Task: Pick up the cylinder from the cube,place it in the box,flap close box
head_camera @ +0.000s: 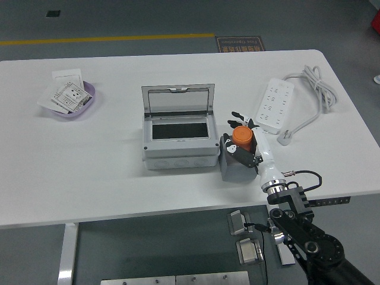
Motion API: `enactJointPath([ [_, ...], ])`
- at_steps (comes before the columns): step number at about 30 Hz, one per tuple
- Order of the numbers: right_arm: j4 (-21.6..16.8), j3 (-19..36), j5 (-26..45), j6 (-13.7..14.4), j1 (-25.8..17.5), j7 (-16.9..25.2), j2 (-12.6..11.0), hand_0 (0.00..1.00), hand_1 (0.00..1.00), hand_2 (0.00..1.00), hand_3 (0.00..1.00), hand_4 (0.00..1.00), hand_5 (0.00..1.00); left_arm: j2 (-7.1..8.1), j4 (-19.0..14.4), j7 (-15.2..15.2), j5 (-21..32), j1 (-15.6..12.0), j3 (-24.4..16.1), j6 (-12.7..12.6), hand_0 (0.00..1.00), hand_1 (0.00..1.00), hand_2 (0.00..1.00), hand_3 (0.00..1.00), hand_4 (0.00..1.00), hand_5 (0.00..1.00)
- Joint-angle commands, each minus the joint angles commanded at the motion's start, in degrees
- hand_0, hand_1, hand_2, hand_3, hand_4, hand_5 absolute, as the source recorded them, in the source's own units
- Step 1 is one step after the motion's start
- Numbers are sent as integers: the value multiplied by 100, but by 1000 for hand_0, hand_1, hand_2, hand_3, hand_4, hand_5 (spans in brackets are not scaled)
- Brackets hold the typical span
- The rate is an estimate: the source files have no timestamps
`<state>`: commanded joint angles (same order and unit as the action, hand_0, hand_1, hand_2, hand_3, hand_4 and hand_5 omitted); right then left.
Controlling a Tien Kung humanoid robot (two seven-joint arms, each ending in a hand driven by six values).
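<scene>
On top of the grey cube [236, 168], right of the box [180, 138], sits the orange cylinder [241, 137], standing upright. The right hand [246, 139] has its fingers [238, 115] open around the cylinder, some showing behind it and a dark one curled across the front low down, but it's not gripping it yet. The cylinder looks like it's touching the cube's top, but I can't tell for sure from this angle.

The cube stands just beside the box's right wall (maybe touching, hard to say). The box is grey with its clear lid [177, 100] flipped up and leaning back, and the inside looks dark. Nothing of the cylinder is in there yet.

The right arm [297, 222] comes in from the lower right corner, a white wrist section leading down to black joints hanging past the near edge of the table [107, 178].

Further out, a white power strip [275, 107] lies at the right with its cord [319, 89] bundled toward the far right corner. Way over on the left, well apart from everything else, there's a small purple dish [83, 101] with some white packets [64, 95] piled on it.
</scene>
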<state>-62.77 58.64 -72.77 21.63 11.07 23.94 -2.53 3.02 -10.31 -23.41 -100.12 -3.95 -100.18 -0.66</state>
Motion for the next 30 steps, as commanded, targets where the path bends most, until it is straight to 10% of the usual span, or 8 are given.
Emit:
enactJointPath([
  [12,-208,16,-7,33,-33,-5,-42,668,600,565,490,332,9,-1,0,16,78,-21,64,-9,632,682,646,649,754,454],
  [13,-224,20,-10,36,-32,-5,-44,489,425,440,352,274,2,-1,0,19,90,-21,77,-9,633,682,647,650,754,455],
  [30,-946,-436,-1196,426,536,-859,-367,477,393,409,334,209,2,-4,0,17,76,-10,61,-18,633,682,652,653,758,465],
])
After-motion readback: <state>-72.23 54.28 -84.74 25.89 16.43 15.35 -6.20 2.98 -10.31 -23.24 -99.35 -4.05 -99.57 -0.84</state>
